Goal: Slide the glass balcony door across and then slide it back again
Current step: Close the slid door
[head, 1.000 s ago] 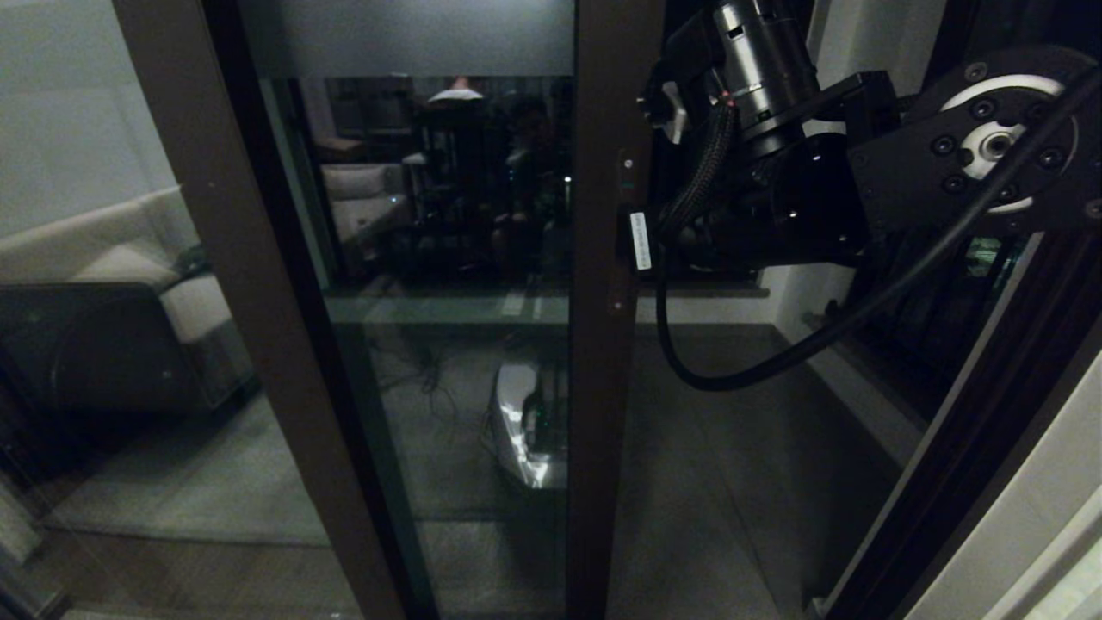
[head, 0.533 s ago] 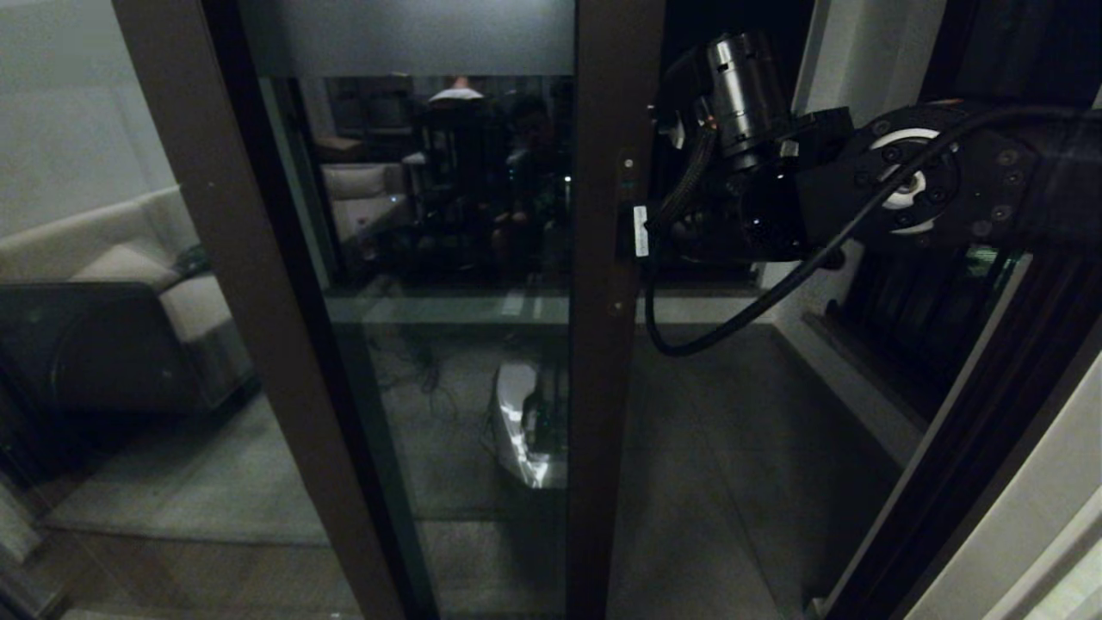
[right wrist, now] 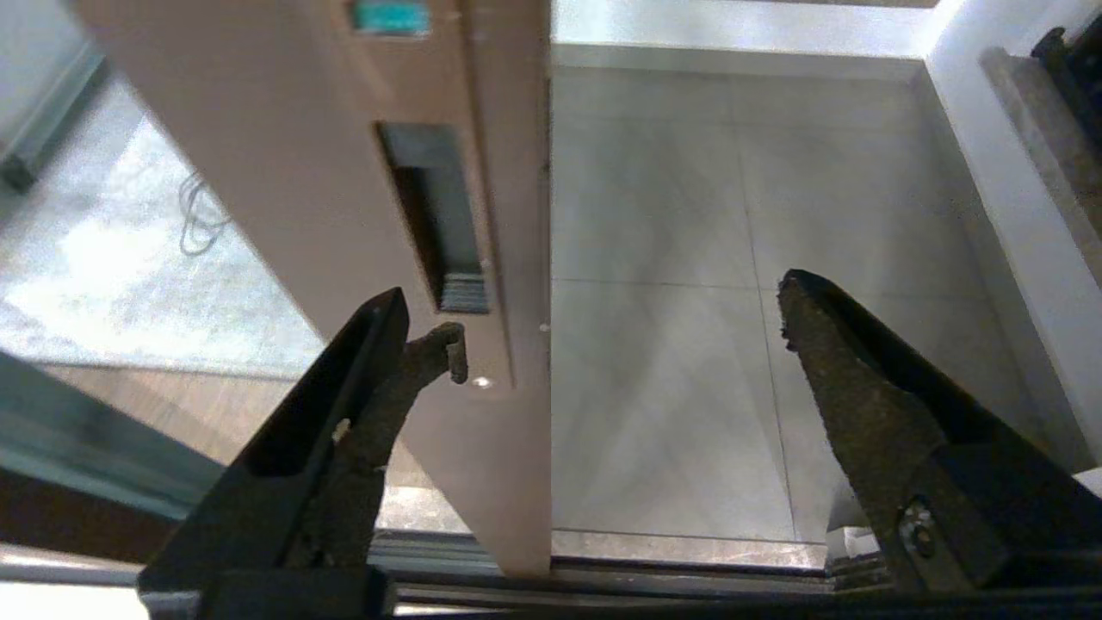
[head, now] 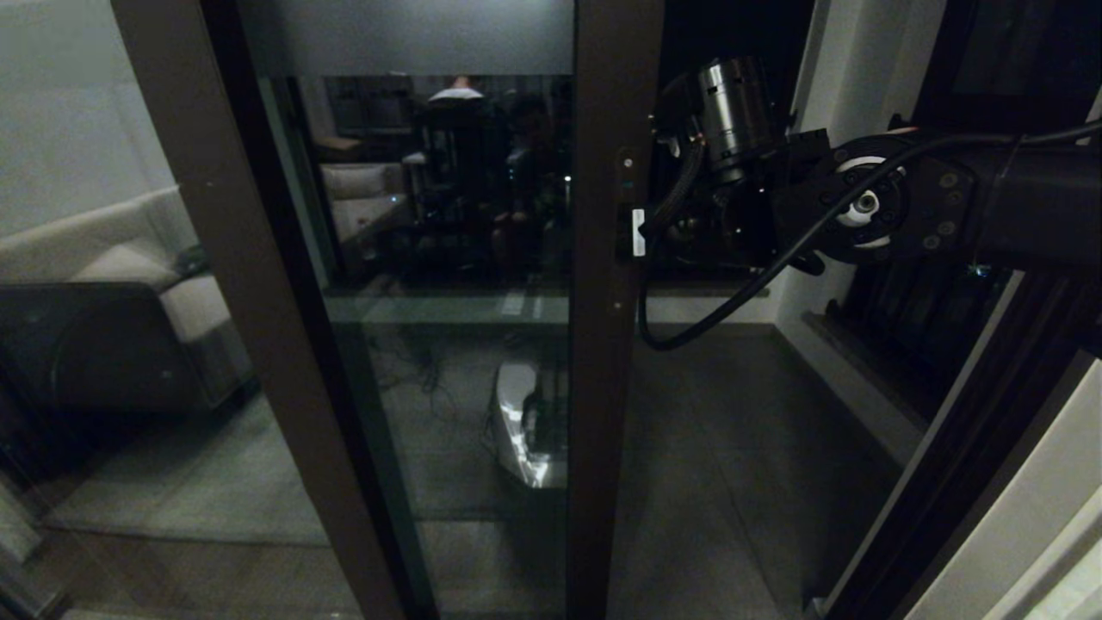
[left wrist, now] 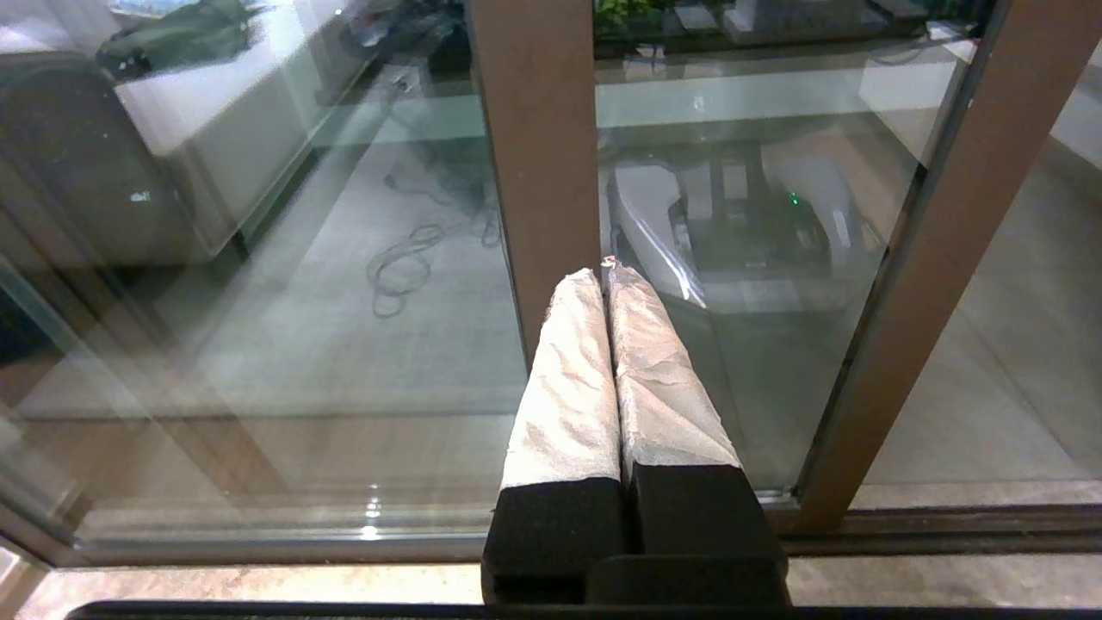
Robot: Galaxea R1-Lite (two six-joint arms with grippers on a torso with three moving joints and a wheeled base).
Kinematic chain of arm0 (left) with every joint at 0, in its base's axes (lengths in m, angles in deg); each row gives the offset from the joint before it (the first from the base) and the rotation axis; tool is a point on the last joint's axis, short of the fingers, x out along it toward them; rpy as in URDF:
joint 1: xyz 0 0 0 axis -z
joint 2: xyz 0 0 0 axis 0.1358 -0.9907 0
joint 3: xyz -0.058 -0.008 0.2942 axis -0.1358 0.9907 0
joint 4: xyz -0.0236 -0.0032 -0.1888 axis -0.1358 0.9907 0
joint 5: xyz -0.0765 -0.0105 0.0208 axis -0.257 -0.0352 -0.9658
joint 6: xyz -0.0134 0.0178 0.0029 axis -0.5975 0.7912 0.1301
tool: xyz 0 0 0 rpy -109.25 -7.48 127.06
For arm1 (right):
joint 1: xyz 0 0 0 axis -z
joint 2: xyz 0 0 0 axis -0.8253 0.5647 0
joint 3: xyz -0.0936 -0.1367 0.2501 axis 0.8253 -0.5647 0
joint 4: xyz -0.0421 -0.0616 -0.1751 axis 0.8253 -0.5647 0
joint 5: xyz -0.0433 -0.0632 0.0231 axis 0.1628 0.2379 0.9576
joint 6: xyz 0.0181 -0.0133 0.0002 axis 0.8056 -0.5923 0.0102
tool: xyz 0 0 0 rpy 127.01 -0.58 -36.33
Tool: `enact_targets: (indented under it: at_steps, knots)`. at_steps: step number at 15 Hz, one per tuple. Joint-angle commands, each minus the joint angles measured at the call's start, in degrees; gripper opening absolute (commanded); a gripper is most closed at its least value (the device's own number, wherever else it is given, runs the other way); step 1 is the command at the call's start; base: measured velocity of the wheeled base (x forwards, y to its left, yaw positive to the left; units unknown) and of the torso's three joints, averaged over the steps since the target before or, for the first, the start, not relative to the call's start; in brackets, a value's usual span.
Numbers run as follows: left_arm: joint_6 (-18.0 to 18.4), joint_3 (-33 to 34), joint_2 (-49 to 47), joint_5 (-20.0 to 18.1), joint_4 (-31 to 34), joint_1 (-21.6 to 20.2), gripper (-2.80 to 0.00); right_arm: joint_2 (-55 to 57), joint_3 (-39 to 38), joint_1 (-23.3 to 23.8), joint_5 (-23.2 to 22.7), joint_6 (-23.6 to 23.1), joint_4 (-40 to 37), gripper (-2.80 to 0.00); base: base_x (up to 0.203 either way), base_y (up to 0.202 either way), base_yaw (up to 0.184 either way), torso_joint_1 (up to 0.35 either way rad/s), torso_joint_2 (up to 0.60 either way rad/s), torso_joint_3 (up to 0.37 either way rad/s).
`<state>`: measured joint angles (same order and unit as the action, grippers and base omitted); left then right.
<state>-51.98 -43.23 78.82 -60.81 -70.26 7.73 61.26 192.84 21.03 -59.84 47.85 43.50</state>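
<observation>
Likely heavy, rigid, smooth on its track: glass balcony door (right wrist: 284,155), stile just ahead of the wide-open right gripper (right wrist: 594,336), best hooked at the handle slot (right wrist: 435,215) by 1 finger.

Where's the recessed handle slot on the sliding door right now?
In the right wrist view the handle slot sits in the door's brown stile, just ahead of the open right gripper, near one fingertip.

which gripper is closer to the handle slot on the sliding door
Right. The right gripper hangs open just before the handle slot; the left gripper sits shut, low by the other brown stile.
</observation>
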Motion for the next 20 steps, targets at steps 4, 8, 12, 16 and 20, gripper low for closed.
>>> enact_targets:
  at_steps: [4, 8, 12, 16, 20]
  knots:
    - [0.0, 0.0, 0.0, 0.0, 0.0, 0.0, -2.80, 1.0, 0.1, 0.8, 0.2, 0.0, 2.0, 0.00, 0.000, 0.000, 0.000, 0.000, 0.00, 0.000]
    - [0.0, 0.0, 0.0, 0.0, 0.0, 0.0, -2.80, 1.7, 0.1, 1.8, 0.2, 0.0, 2.8, 0.00, 0.000, 0.000, 0.000, 0.000, 0.00, 0.000]
    - [0.0, 0.0, 0.0, 0.0, 0.0, 0.0, -2.80, 1.9, 0.0, 3.2, 0.2, 0.0, 2.8, 0.00, 0.000, 0.000, 0.000, 0.000, 0.00, 0.000]
    - [0.0, 0.0, 0.0, 0.0, 0.0, 0.0, -2.80, 1.8, 0.0, 4.4, 0.2, -0.1, 2.8, 0.00, 0.000, 0.000, 0.000, 0.000, 0.00, 0.000]
    - [0.0, 0.0, 0.0, 0.0, 0.0, 0.0, -2.80, 1.9, 0.0, 5.4, 0.2, 0.0, 2.8, 0.00, 0.000, 0.000, 0.000, 0.000, 0.00, 0.000]
